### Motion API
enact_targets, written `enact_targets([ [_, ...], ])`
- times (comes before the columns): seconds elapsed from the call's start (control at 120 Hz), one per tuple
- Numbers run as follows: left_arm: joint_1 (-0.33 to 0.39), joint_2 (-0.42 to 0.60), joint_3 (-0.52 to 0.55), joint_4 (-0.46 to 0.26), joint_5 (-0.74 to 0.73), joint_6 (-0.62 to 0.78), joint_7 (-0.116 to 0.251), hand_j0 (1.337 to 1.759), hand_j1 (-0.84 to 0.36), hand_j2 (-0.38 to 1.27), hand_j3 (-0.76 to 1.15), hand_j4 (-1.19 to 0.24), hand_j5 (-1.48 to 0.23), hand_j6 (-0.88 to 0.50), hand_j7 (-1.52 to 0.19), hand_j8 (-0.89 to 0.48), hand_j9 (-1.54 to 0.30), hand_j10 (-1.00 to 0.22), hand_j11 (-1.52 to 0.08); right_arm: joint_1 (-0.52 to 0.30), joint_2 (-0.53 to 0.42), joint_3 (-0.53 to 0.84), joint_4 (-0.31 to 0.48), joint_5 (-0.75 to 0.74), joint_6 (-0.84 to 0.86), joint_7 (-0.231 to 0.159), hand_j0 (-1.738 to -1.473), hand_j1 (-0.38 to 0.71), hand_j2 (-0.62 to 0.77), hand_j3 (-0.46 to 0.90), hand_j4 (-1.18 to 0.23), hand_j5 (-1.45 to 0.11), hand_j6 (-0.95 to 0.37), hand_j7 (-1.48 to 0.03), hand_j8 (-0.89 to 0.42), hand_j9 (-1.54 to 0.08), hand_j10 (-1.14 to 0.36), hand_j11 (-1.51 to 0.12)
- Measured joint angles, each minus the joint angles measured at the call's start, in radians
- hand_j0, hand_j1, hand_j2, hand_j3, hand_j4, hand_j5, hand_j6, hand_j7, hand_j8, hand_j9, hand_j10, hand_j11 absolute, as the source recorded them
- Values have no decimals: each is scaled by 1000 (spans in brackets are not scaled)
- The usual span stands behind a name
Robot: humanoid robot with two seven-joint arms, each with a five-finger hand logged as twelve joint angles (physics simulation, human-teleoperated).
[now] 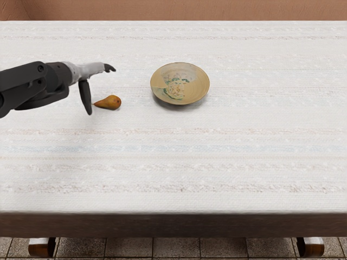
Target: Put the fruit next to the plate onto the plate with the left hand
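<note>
A small brown pear (108,102) lies on its side on the table, left of the plate (180,83), with a clear gap between them. The plate is yellowish with a pale green and white pattern in its middle and holds nothing. My left hand (93,81) comes in from the left edge and hovers just left of and above the pear. Its fingers are spread: one dark finger (85,97) points down beside the pear's stem end, another (109,67) points right. It holds nothing. The right arm is out of view.
The table (217,162) wears a pale striped cloth and its wooden front edge runs along the bottom. A brown wall lies behind the far edge.
</note>
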Motion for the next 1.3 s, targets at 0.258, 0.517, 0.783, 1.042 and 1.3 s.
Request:
enact_targets([
  [0.258, -11, 48, -4, 47, -7, 5, 0, 1658, 238, 20, 0, -97, -123, -99, -122, -98, -122, -97, -122, -20, 0, -3, -1, 0, 0, 0, -1658, -310, -7, 0, -33, -43, -33, -43, -33, -43, -33, -43],
  [0.517, -9, 90, -5, 46, -8, 5, 0, 1658, 247, 19, 0, -90, -113, -91, -112, -91, -112, -89, -112, 20, 0, 1, 5, 0, 3, 0, -1658, -310, -7, 0, -33, -43, -33, -43, -33, -43, -33, -43],
  [0.783, -14, 86, -5, 41, -8, 3, 0, 1658, 271, 15, 0, -70, -87, -72, -87, -71, -87, -70, -87, 27, 0, 0, 5, -1, 4, 0, -1658, -310, -7, 0, -33, -43, -33, -43, -33, -43, -33, -43],
  [1.042, -14, 84, -4, 41, -8, 3, 0, 1658, 281, 13, 0, -62, -76, -63, -76, -63, -75, -61, -75, 27, 0, 0, 5, -2, 3, 0, -1658, -310, -7, 0, -33, -43, -33, -43, -33, -43, -33, -43],
  [1.3, -10, 75, -2, 37, -8, 3, 1, 1658, 284, 13, 0, -59, -73, -60, -72, -60, -72, -59, -72, 27, 0, 0, 4, -2, 3, 0, -1658, -310, -7, 0, -33, -43, -33, -43, -33, -43, -33, -43],
])
